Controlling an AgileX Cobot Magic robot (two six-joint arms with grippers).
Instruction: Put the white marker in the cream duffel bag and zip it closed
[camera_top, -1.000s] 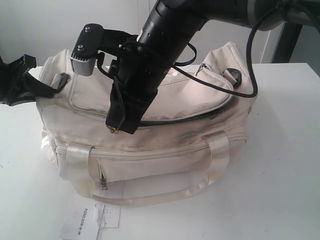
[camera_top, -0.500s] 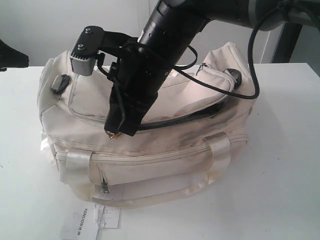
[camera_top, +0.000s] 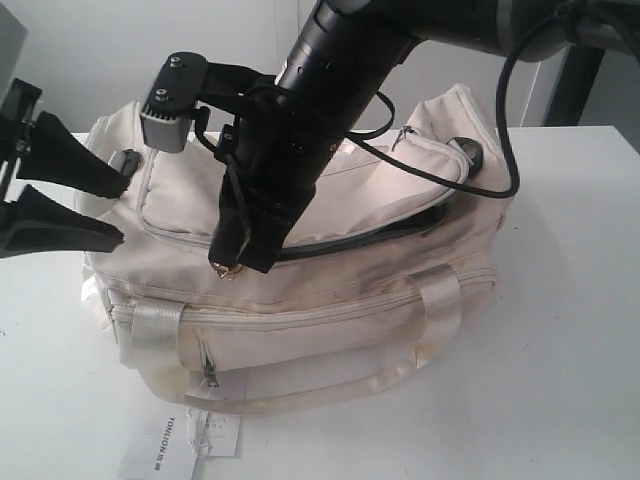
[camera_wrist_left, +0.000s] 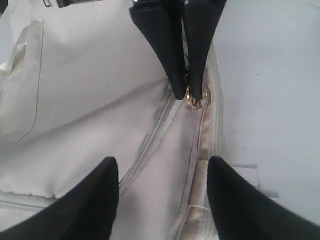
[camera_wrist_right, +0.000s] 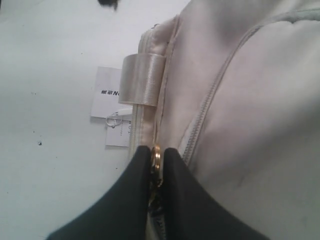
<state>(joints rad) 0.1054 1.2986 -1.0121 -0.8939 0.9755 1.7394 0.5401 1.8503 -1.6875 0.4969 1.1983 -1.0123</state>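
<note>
The right gripper (camera_wrist_right: 156, 167) is pinched tight on the gold zipper pull (camera_wrist_right: 156, 151) of the cream duffel bag (camera_top: 330, 300), which sits mid-table (camera_top: 560, 350). The left gripper (camera_top: 122, 211) gapes wide at the bag's end, holding nothing. The arm hides part of the zip, and the white marker is out of sight.

A white table (camera_top: 570, 330) fills the lower part of the exterior view. Its top is smooth and matte, and the right wrist view shows several small dark specks on it. Behind the table's far edge rises a plain white wall (camera_top: 90, 50), crossed by a thin vertical seam (camera_top: 275, 30). Beyond the table's far right corner stands a dark post (camera_top: 578, 90), slightly slanted. The light is soft and even, and shadows on the table are faint and blurred.
</note>
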